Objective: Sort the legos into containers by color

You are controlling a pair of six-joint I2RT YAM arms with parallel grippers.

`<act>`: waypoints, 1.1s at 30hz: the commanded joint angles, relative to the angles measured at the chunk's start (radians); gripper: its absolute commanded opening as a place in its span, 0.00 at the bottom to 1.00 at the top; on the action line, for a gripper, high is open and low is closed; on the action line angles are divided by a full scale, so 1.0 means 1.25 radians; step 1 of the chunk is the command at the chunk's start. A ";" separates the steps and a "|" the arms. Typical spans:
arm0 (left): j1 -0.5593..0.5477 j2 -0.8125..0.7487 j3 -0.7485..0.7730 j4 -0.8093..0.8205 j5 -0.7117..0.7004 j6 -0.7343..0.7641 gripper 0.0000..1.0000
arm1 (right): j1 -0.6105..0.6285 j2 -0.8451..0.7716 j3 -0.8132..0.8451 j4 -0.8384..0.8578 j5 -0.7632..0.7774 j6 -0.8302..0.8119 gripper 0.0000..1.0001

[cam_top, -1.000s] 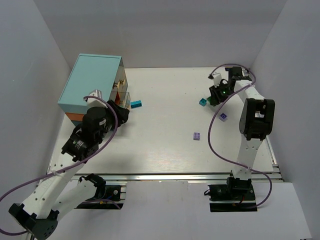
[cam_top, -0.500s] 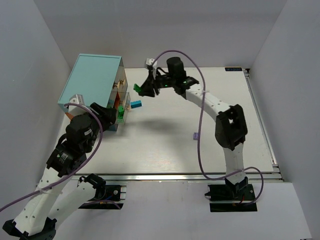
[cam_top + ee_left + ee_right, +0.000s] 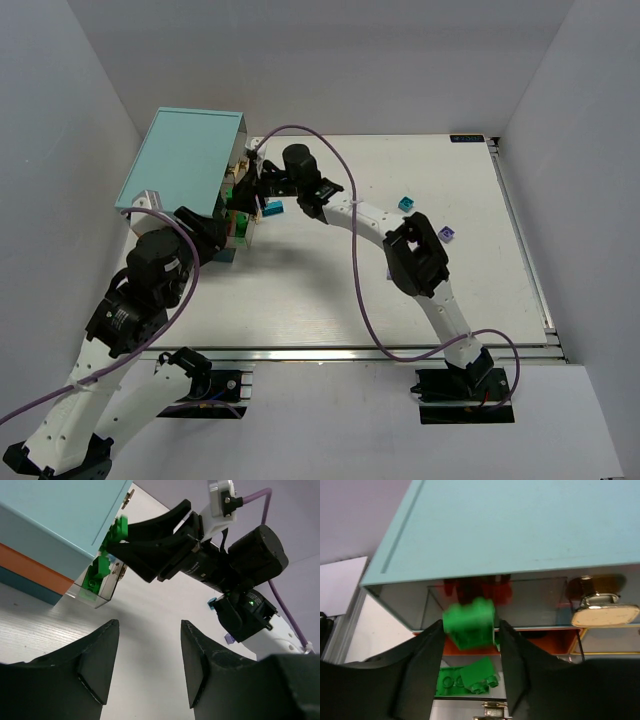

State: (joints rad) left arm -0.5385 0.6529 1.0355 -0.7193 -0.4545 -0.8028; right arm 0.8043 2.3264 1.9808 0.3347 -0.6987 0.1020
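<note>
A green lego (image 3: 469, 621) shows blurred and loose between the spread fingers of my right gripper (image 3: 470, 625), just above an open clear container (image 3: 435, 682) that holds two green legos (image 3: 479, 676). Seen from the left wrist, that lego (image 3: 119, 528) sits at the right gripper's tips over the green container (image 3: 97, 577). The container above holds red legos (image 3: 477, 587). From the top, my right gripper (image 3: 243, 185) is at the cabinet's (image 3: 185, 160) front. My left gripper (image 3: 149, 625) hangs open and empty, high beside the cabinet.
A cyan lego (image 3: 273, 208) lies right in front of the cabinet. Another cyan lego (image 3: 406, 203) and a purple one (image 3: 447, 233) lie at the right of the table. A brass latch (image 3: 602, 607) sticks out of the cabinet front.
My right arm has swung from the table's far right across to the cabinet with the green lego, and its jaws have widened. My left arm has pulled back a little.
</note>
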 commanded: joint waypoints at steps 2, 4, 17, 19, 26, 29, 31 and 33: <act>0.004 0.011 0.021 -0.004 0.014 0.000 0.62 | -0.009 0.012 0.048 0.059 0.040 0.013 0.57; 0.004 0.016 0.015 0.002 0.024 0.003 0.62 | -0.010 0.007 0.048 0.049 0.029 0.010 0.60; 0.004 0.159 -0.031 0.137 0.125 0.025 0.16 | -0.134 -0.172 -0.074 0.054 0.047 0.112 0.00; -0.005 0.221 -0.031 0.159 0.150 0.027 0.04 | -0.179 -0.237 -0.164 0.040 0.070 0.113 0.00; 0.002 0.448 0.037 0.159 0.192 0.060 0.00 | -0.352 -0.388 -0.377 -0.098 0.109 0.037 0.00; 0.002 0.561 0.093 0.125 0.166 0.102 0.00 | -0.402 -0.458 -0.482 -0.095 0.110 0.009 0.00; 0.002 0.615 0.127 0.096 0.147 0.128 0.01 | -0.420 -0.498 -0.523 -0.096 0.110 0.003 0.00; 0.002 0.685 0.175 0.076 0.107 0.170 0.04 | -0.443 -0.521 -0.561 -0.097 0.102 0.007 0.00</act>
State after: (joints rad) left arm -0.5388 1.4574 1.1652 -0.5785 -0.2600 -0.6773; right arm 0.2611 1.7405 1.3262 0.2264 -0.5598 0.1413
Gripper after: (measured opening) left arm 0.039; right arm 0.016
